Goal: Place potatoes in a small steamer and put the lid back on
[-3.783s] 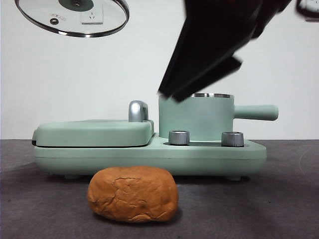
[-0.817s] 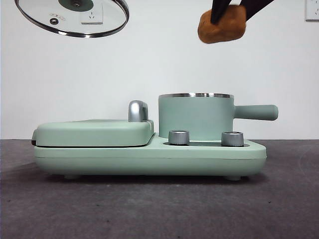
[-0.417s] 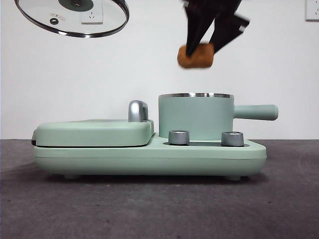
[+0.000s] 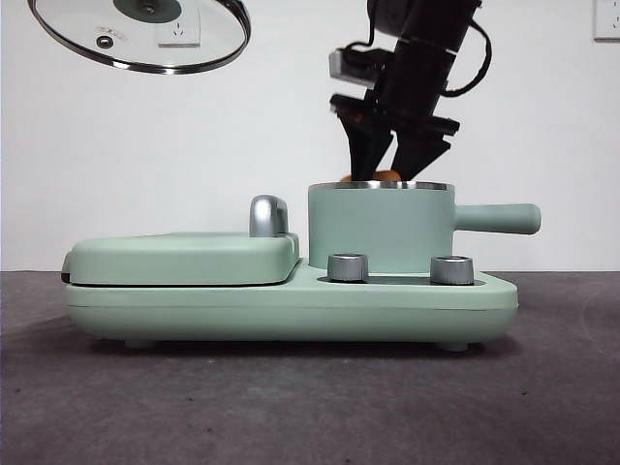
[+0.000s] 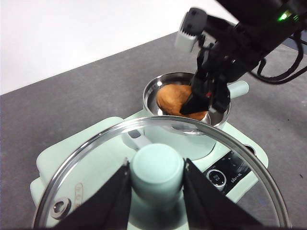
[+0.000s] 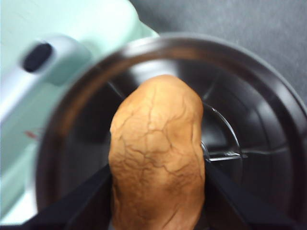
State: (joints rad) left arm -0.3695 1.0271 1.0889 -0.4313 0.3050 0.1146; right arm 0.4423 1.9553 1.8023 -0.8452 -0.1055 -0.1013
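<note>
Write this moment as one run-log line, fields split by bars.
right tool: shut on potato, lowering into pot | left tool: holding lid aloft | lid: off

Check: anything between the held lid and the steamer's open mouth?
Only the right gripper, shut on the potato at the steamer mouth; the left wrist view shows it beyond the lid.

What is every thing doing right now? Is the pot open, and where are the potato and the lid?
small steamer: open, no lid on.
potato: gripped by the right tool, partly down inside the steamer's rim.
lid: held up in the air by its knob, off to the side.
left tool: shut on the lid's knob.
griddle cover: closed flat.
</note>
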